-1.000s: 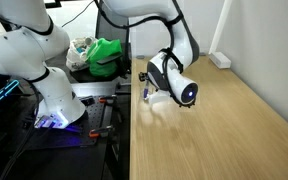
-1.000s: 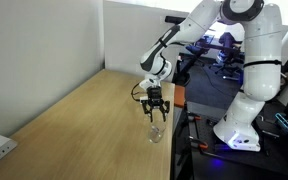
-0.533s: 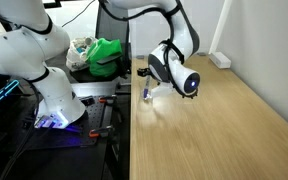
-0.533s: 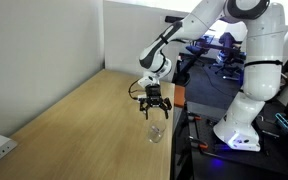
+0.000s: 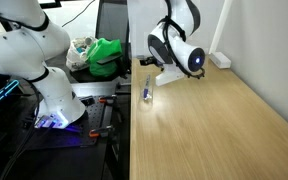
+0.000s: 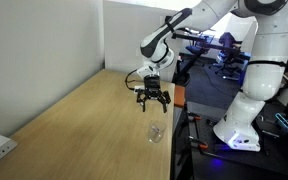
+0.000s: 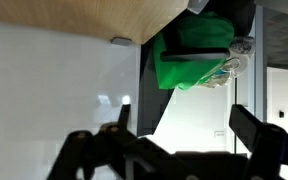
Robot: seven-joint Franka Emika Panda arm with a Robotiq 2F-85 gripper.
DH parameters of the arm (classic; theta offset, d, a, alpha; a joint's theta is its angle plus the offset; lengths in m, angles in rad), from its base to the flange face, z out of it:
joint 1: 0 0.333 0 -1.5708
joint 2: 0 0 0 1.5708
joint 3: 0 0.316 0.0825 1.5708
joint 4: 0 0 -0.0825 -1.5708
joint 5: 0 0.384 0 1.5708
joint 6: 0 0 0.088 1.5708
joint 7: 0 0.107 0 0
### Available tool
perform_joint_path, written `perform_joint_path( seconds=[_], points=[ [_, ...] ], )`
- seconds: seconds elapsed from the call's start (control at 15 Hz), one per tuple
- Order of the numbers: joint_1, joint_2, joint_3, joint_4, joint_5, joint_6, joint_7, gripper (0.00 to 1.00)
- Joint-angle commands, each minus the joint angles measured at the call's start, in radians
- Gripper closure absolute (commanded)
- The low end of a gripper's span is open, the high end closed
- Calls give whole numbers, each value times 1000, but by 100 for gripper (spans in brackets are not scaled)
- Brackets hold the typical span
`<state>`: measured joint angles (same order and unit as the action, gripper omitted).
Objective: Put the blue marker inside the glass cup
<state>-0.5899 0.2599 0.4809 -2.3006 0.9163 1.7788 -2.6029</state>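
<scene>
The glass cup (image 5: 147, 97) stands near the table's edge and also shows in both exterior views (image 6: 156, 131). The blue marker (image 5: 147, 94) stands inside it, seen as a short dark blue stick. In the other exterior view the marker is too faint to make out. My gripper (image 6: 150, 98) hangs well above the cup, apart from it, with its fingers spread and nothing between them. It also shows in an exterior view (image 5: 144, 64). The wrist view shows the two dark fingers wide apart (image 7: 184, 135) with wall, table top and the green bag behind; cup and marker are out of that view.
The wooden table (image 5: 214, 130) runs along a white wall, with a socket strip (image 5: 220, 60) at the far end. A green bag (image 5: 106, 52) sits off the table beside the white base of my arm. The cup is close to the table edge (image 6: 172, 130).
My gripper has risen from just over the cup to well above it, open and empty. The marker stays in the cup.
</scene>
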Motion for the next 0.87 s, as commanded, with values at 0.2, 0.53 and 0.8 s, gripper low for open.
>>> perform_joint_path(
  seconds=[0.2, 0.53, 0.8],
  points=[
    [-35, -185, 28, -55, 57, -42, 0, 0],
    [-10, -179, 8, -23, 54, -45, 0, 0],
    [-12, -205, 8, -23, 56, -62, 0, 0]
  ],
)
